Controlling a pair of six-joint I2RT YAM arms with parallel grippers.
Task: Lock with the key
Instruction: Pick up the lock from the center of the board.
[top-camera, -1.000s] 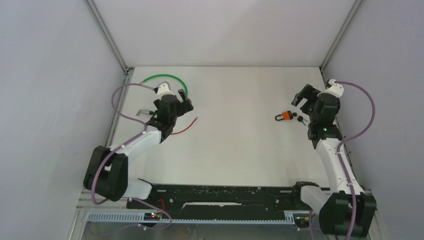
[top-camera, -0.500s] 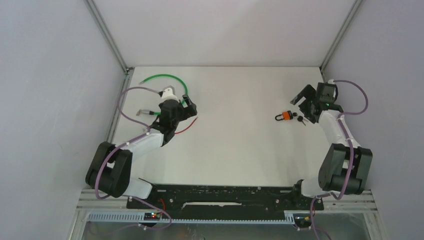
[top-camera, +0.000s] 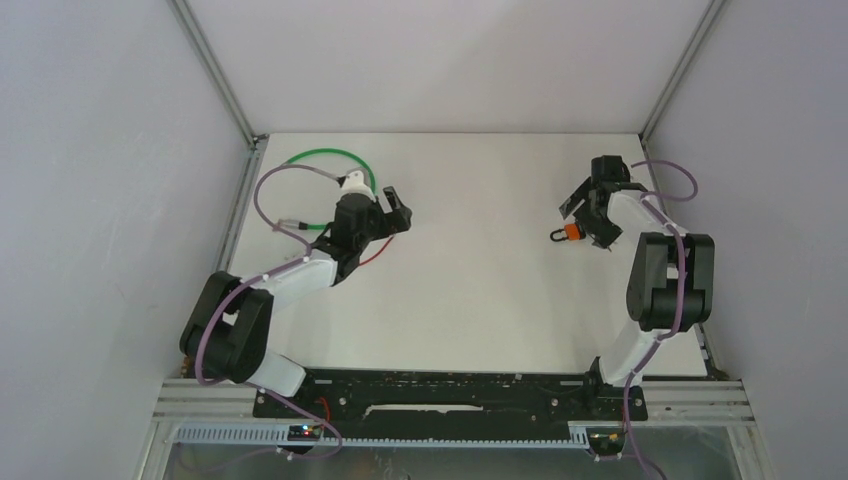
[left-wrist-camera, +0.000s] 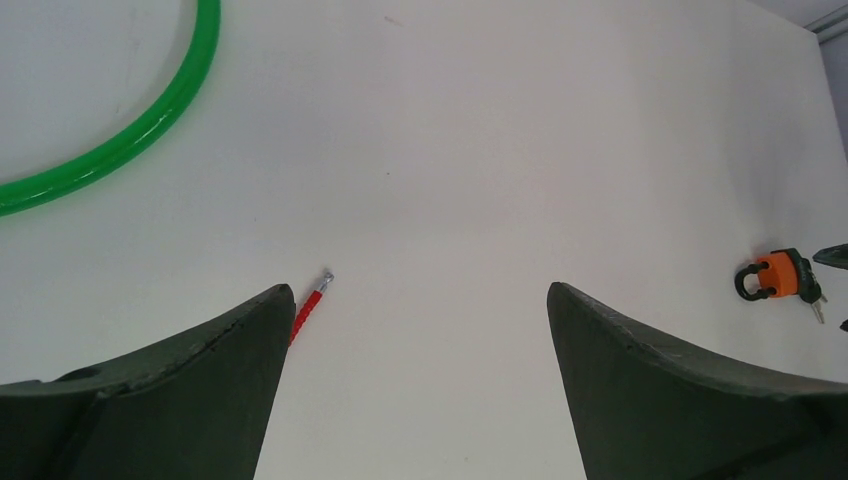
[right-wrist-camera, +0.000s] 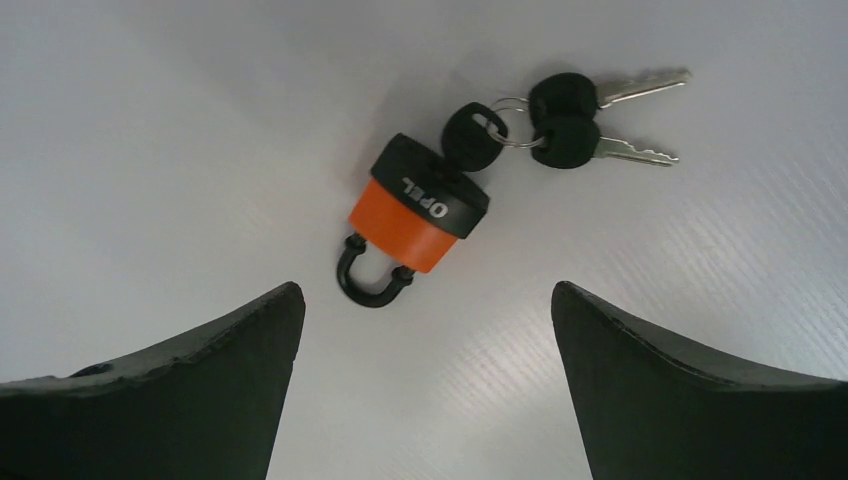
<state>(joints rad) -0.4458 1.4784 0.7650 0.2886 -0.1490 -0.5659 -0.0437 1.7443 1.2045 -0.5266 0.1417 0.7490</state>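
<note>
Two keys (right-wrist-camera: 612, 118) are lying beside the padlock (right-wrist-camera: 417, 216) under the gaping right gripper (right-wrist-camera: 425, 292); far off, the left gripper (left-wrist-camera: 420, 292) is gaping near a red wire (left-wrist-camera: 305, 314).

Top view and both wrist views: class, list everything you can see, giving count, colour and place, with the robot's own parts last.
padlock: one, orange body with black cap and shackle, lying on the table's right side.
keys: three, black heads, on one ring; one at the padlock's cap, two beside it.
green cable: one, green, curved at the far left.
red wire: one, red, beside the left claw.
table: one, white, under everything.
left arm, right arm: two, white and black, at the near edge.
left claw: one, black, open.
right claw: one, black, open above the padlock.
</note>
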